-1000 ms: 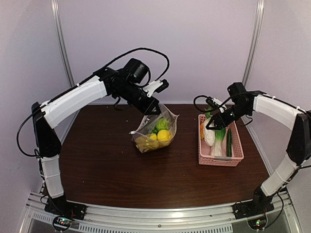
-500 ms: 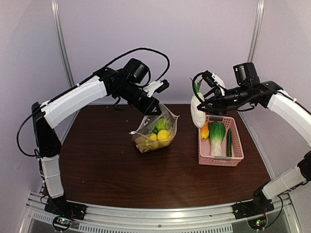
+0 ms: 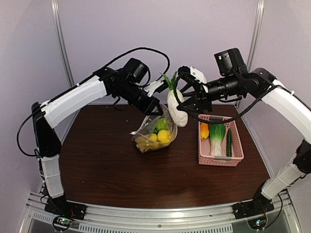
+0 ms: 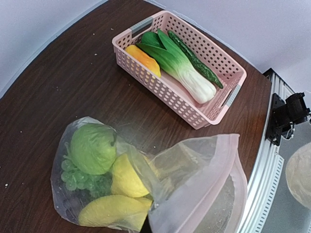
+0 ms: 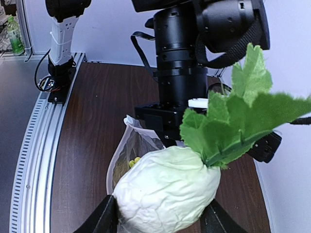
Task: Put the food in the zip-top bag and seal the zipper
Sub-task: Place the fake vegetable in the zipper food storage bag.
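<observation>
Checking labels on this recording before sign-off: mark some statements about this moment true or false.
1. The right hand holds the white radish in the air. True.
2. The zip-top bag is empty. False: a green round fruit, a lemon and grapes lie inside.
3. The left hand is shut on the bag's top edge, holding it up. True.
4. The pink basket is empty. False: a leafy green and a cucumber lie in it.
</observation>
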You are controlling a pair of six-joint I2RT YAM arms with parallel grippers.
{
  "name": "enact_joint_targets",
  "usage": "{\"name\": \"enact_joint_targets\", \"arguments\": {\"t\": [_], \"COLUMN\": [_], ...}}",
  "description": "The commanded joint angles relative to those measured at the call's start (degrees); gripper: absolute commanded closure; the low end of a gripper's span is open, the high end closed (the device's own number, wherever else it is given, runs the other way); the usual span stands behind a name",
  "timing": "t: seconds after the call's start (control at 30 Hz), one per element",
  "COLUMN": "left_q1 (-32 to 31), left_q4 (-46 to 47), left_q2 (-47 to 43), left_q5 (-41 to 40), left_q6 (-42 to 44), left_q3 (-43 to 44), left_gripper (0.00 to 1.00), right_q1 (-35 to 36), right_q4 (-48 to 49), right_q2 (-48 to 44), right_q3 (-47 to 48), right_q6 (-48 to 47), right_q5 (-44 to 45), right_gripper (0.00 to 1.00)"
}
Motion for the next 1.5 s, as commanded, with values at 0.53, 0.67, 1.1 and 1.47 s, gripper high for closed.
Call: {"name": "enact_joint_targets", "arguments": {"t": [0.53, 0.67, 1.1, 1.47], "left_q1": [2.4, 2.4, 2.5, 2.7], "left_q4": [3.8, 3.8, 3.8, 3.7], "left_q2": [-1.0, -1.1, -1.5, -1.4], "left_q5": [12.9, 13.4, 14.0, 13.6], "left_q6": [-2.0, -2.0, -2.0, -2.0], "left_q3": [-0.5, -0.5, -0.5, -0.6], "left_gripper": [1.00, 1.00, 1.00, 1.00], "right_q1": [15.5, 16.3, 20.3, 20.9], "right_q4": [-3.2, -2.0, -0.6, -7.6], "right_q2": [7.8, 8.6, 7.7, 6.4], "right_q3": [7.0, 7.4, -1.2, 2.8], "right_q6": [-12.4, -13.7, -19.7, -18.5], "right_q5": [25.9, 27.9, 37.2, 30.8], "right_gripper": [0.60, 0.58, 0.35, 0.28]}}
